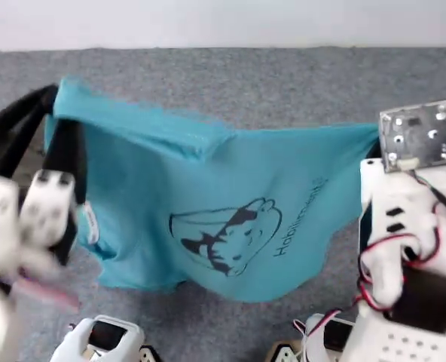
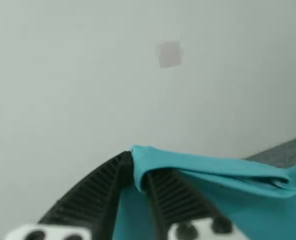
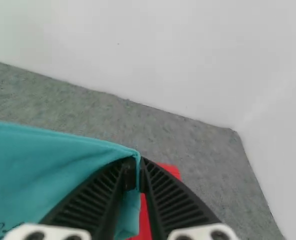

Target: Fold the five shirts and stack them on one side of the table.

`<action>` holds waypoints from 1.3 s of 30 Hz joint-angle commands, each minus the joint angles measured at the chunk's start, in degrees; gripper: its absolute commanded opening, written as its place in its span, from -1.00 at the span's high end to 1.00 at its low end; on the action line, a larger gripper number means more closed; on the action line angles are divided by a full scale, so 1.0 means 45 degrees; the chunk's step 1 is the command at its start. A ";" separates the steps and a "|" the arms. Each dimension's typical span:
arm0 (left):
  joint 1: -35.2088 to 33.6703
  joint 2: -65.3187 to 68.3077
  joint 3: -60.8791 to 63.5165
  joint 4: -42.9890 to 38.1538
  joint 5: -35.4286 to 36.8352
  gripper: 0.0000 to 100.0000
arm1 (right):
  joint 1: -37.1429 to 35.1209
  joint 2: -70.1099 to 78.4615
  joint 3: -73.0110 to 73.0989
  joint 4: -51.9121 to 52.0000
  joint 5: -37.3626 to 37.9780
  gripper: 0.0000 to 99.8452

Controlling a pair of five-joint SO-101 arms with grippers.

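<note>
we're holding the teal shirt (image 1: pixel 230 219) up over the grey table (image 1: pixel 283 83), spread from 10 to 3 o'clock. left gripper (image 2: pixel 136 172) and right gripper (image 3: pixel 138 172) each have their jaws clamped on a top corner, so it hangs flat, probably to lay it out for folding.

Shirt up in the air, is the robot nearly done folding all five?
Not nearly. Done: nothing I can confirm; a red thing on the table might be a shirt, unclear. In hand: the teal shirt hangs spread between the left gripper and the right gripper, each shut on its upper edge. Left: folding this one, the others, and stacking.
</note>
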 commanded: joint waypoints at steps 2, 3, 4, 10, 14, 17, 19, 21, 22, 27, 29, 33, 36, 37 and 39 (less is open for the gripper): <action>-0.0723 0.0176 0.2335 -0.2012 -0.0020 0.97 | 0.0049 0.0107 0.1016 -0.1748 0.0020 0.98; -0.0860 0.0176 0.2784 -0.2344 -0.0020 0.97 | 0.0029 0.0107 0.1289 -0.2159 0.0000 0.98; -0.0996 0.0176 0.3136 -0.2637 -0.0020 0.97 | -0.0107 0.0127 0.1621 -0.2569 0.0000 0.98; -0.1739 0.1309 0.3897 -0.4278 -0.0020 0.97 | -0.0889 0.1748 0.2598 -0.4874 -0.0430 0.98; -0.1973 0.3263 0.3702 -0.5607 -0.0020 0.97 | -0.0908 0.3956 0.1758 -0.6242 -0.0664 0.98; -0.1973 0.5001 0.2549 -0.5763 -0.0020 0.97 | -0.0928 0.5988 0.0098 -0.6281 -0.0723 0.98; -0.1993 0.6252 0.1201 -0.5763 -0.0020 0.97 | -0.0928 0.7473 -0.1387 -0.6242 -0.1035 0.98; -0.2110 0.7580 -0.0342 -0.5763 -0.0020 0.97 | -0.0928 0.8957 -0.2872 -0.6242 -0.1309 0.98; -0.2247 0.8283 -0.1162 -0.5763 -0.0020 0.97 | -0.0928 0.9700 -0.3595 -0.6203 -0.1328 0.98; -0.2930 1.2015 -0.4991 -0.5490 -0.0020 0.97 | -0.1104 1.3392 -0.7365 -0.5167 -0.1270 0.98; -0.2989 1.3499 -0.6242 -0.5294 -0.0020 0.97 | -0.1201 1.4857 -0.8811 -0.4679 -0.1270 0.98; -0.2930 1.6215 -0.8488 -0.4474 -0.0020 0.97 | -0.1495 1.7514 -1.1370 -0.3507 -0.1231 0.98; -0.3048 1.8071 -0.9836 -0.4298 -0.0020 0.97 | -0.1690 1.9233 -1.3031 -0.3038 -0.1231 0.98; -0.3145 1.8598 -1.0168 -0.4357 -0.0059 0.97 | -0.1729 1.9741 -1.3558 -0.3018 -0.1231 0.98; -0.3263 1.9536 -1.0852 -0.4513 -0.0410 0.97 | -0.1827 2.0757 -1.4847 -0.2979 -0.1231 0.98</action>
